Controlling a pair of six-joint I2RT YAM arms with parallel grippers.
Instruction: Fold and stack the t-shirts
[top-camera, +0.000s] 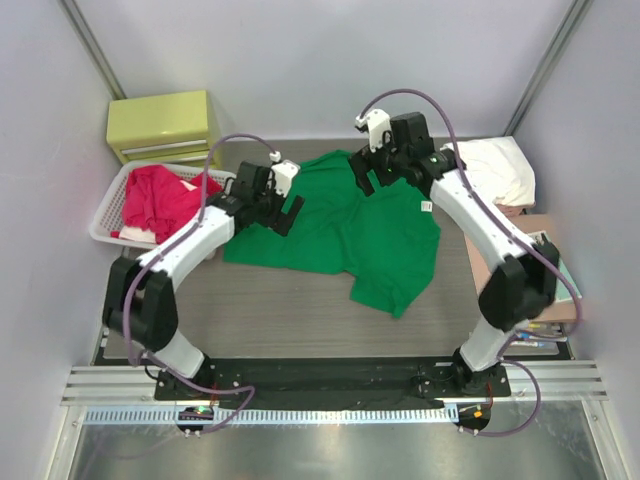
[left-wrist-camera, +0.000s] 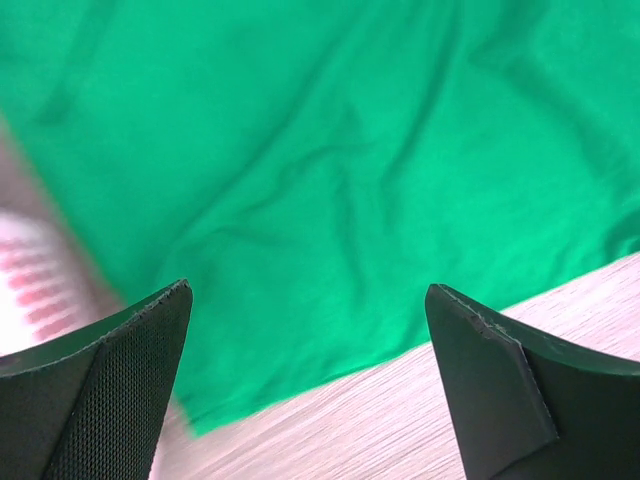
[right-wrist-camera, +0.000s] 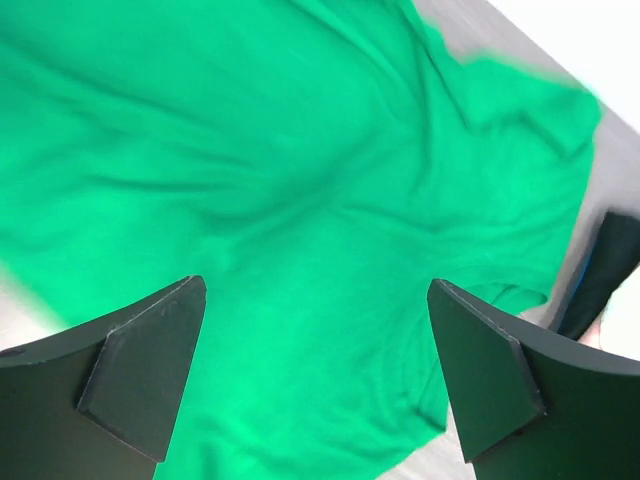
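Green t-shirt (top-camera: 345, 235) lay spread but rumpled at the middle of the table (top-camera: 280, 305). Left gripper (top-camera: 288, 212) hung over its left edge, jaws wide apart, holding nothing. Right gripper (top-camera: 365, 172) hung over its far edge, equally wide and empty. Red t-shirts (top-camera: 155, 200) sat in the basket (top-camera: 103, 228) at left.

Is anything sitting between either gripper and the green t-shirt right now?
Nothing visible. The left gripper and right gripper both hover open right over the green t-shirt, with its cloth below them in each wrist view.
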